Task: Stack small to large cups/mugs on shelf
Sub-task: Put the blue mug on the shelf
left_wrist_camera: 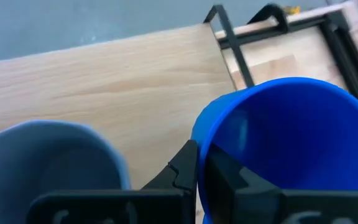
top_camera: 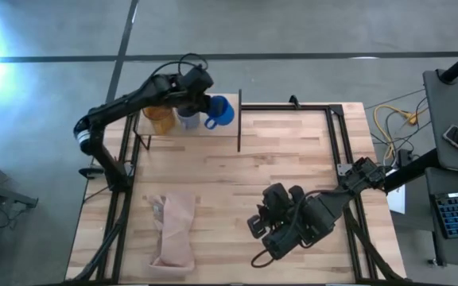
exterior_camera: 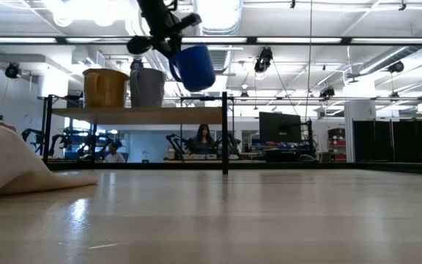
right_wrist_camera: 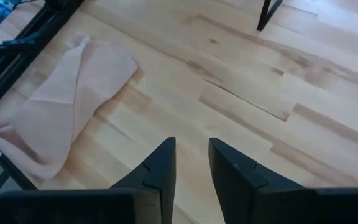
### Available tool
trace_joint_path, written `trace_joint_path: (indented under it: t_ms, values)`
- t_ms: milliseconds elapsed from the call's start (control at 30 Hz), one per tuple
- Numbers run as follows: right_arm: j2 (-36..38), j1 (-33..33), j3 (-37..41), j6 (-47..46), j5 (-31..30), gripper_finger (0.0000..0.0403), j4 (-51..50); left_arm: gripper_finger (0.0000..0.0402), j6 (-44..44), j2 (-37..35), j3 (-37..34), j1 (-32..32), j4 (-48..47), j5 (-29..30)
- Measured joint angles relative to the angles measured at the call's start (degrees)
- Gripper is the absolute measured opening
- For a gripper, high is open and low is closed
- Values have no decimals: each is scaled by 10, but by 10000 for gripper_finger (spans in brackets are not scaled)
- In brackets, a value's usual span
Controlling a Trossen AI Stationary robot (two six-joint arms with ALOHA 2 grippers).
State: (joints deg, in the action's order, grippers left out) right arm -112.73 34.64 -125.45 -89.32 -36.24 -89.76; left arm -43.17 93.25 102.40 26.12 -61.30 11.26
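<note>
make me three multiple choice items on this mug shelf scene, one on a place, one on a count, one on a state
1. Where is the bright blue handled mug?
A. flat on the tabletop
B. held tilted above the light-wood shelf board
C. inside the yellow-orange mug

2. How many mugs stand on the shelf board?
A. none
B. two
C. three

3. What is the left gripper doing?
A. clamping the blue mug's rim
B. hanging open over the tan cloth
C. gripping a shelf post

Answers:
1 B, the low view shows it tilted, clear of the board.
2 B, the yellow-orange mug and the pale grey-blue mug stand there.
3 A, the left wrist view shows fingers either side of the rim.
</note>
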Motion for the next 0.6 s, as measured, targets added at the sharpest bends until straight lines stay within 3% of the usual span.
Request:
trace_joint_path:
  t_ms: [300, 600]
  values:
    - [0, -2, 0, -7, -21, 89, 0, 0, 30, 75, 86, 27, -125, 22]
    - [0, -13, 0, -6, -29, 86, 0, 0, 30, 102, 130, 39, -133, -1]
